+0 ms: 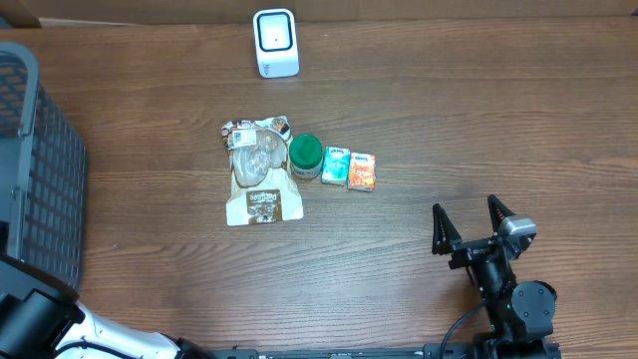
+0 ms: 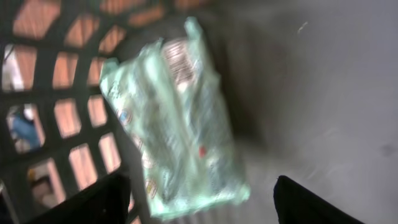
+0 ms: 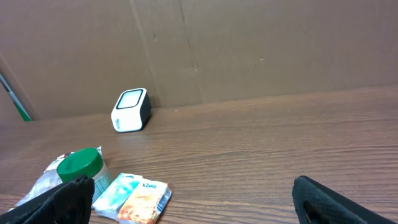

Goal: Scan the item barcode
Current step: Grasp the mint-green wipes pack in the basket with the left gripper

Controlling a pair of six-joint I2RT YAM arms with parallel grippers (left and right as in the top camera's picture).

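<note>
Items (image 1: 299, 170) are clustered at the centre of the desk (image 1: 449, 120), faced by the scanner (image 1: 275, 43) at 12 o'clock, presumably for easy presenting. The left end effector (image 2: 199, 182) is held spread over a green packet (image 2: 177, 118) in the basket (image 1: 40, 179) at 9 o'clock. The right end effector (image 1: 465, 205) is parked, spread and empty, at 5 o'clock.

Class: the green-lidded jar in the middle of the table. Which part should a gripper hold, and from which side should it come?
Probably the round green lid, from above. The jar seems to stand upright, with the snack bag close on one side and the teal packet on the other, so jaws fit best across its near and far sides.
</note>
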